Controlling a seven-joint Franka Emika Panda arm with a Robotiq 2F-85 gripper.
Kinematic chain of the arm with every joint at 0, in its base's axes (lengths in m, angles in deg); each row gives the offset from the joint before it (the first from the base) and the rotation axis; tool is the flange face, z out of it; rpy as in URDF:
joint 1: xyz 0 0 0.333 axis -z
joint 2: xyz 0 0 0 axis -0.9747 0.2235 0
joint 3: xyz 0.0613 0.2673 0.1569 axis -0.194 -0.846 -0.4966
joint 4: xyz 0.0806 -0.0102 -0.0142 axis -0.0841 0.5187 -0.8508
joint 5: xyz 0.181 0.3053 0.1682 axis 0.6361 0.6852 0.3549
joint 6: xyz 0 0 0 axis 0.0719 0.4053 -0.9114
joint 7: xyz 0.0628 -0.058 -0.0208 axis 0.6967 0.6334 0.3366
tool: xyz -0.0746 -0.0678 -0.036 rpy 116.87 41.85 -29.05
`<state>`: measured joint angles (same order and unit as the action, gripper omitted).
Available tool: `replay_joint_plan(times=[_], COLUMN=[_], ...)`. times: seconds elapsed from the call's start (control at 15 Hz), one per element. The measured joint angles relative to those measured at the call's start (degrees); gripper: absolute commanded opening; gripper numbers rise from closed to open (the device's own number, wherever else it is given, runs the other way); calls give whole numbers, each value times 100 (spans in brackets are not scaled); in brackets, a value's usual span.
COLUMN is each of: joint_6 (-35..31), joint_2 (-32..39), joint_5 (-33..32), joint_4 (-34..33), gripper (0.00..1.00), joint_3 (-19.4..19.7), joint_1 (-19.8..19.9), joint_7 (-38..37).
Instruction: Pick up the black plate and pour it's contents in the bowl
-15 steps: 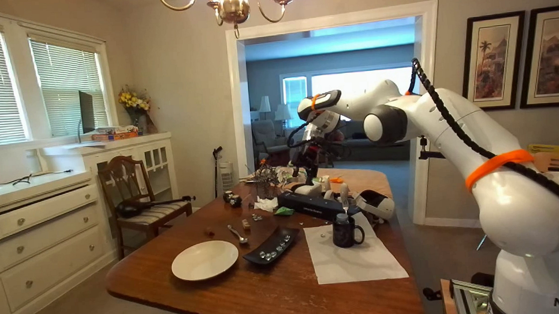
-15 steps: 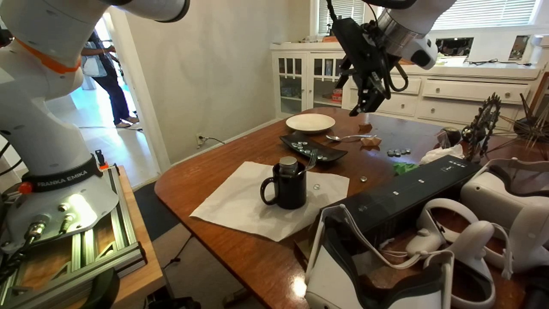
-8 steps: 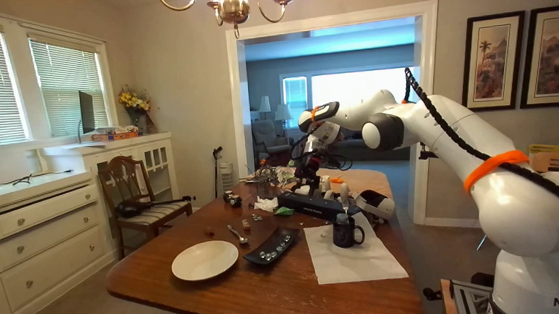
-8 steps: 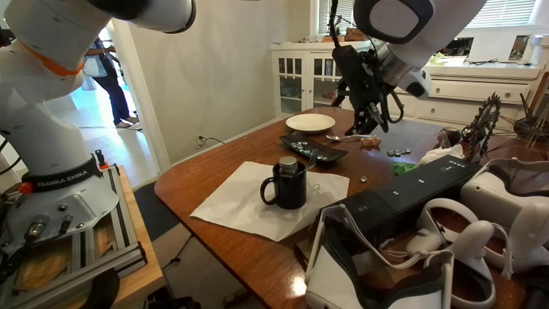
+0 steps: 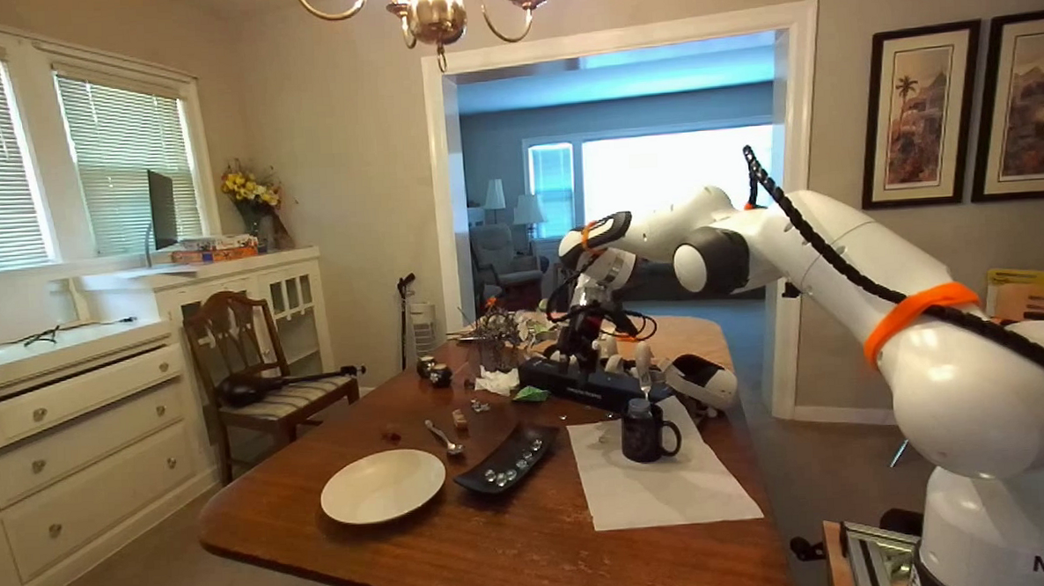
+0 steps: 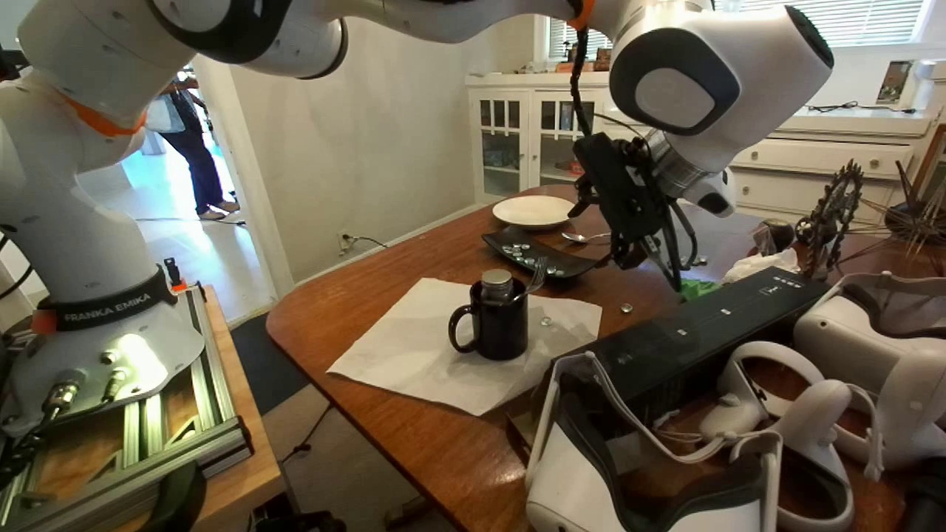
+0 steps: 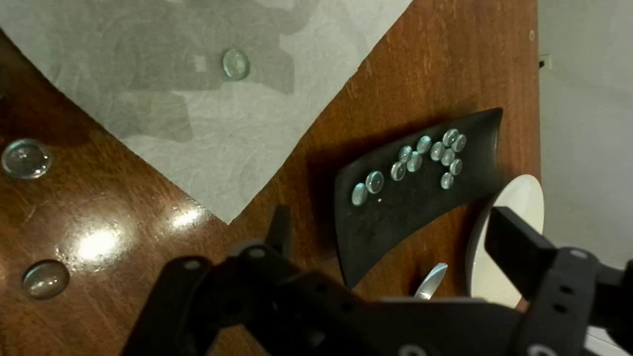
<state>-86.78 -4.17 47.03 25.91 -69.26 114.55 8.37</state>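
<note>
Wooden bench [image 5: 463, 555], rounded at the corner nearest the bowl [image 5: 383, 486]. Black plate [image 7: 395, 210] rests between bowl and paper sheet [image 5: 663, 498], glass beads [image 7: 437, 151] aboard. My jaws: spread, nothing held. Step, I judge: approach. I should pinch its nearer end, off the beads, lift level, carry along the bench edge, away from mug [image 6: 502, 325] and spoon [image 5: 443, 437].

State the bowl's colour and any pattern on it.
Creamy white, no visible pattern; the bowl shows best in an exterior view.

black plate [image 7: 415, 199], plain white bowl [image 5: 382, 486], beads [image 7: 414, 162] — clear, greenish
</note>
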Motion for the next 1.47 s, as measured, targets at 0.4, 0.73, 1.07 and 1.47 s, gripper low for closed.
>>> replay_joint_plan(times=[0.4,0.73,1.07,1.47], joint_6=[-197,-198,-300,-897], joint_2=[136,136,199,335], joint_5=[2,2,2,37], joint_4=[0,-5,6,60], gripper=[100,100,100,100], joint_3=[-77,-75,-87,-245], joint_1=[-118,-113,-165,-270], joint_7=[87,87,333,842])
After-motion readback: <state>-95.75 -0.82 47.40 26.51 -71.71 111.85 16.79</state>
